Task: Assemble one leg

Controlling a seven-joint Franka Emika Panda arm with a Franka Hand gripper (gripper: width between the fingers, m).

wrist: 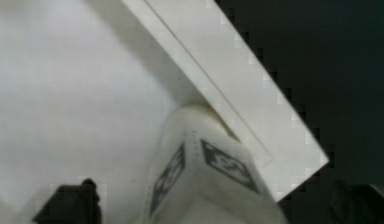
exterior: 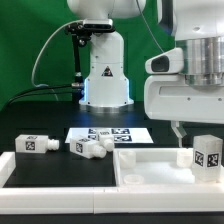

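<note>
1. Nearest the exterior camera, a white tray rim (exterior: 60, 170) is running along the front of the table, with the large white panel (exterior: 150, 168) sitting beside it toward the exterior view's right.
2. At the exterior view's left, one spare leg (exterior: 33, 144) is lying on its side; two more spare pegs (exterior: 93, 148) are lying tipped over near the marker board (exterior: 108, 133).
3. Toward the exterior view's right, the gripper (exterior: 182, 130) is hanging just above the panel's corner, where the leg (exterior: 207, 154) is standing upright, tag facing out.
4. Seen from the wrist, the leg (wrist: 203, 165) is sitting against the panel's raised rim (wrist: 233, 75); the fingers are apart, not clamped on it.
5. Judging the step: seating the leg calls for keeping it vertical over its corner hole and pressing or twisting gently, not sideways.
</note>
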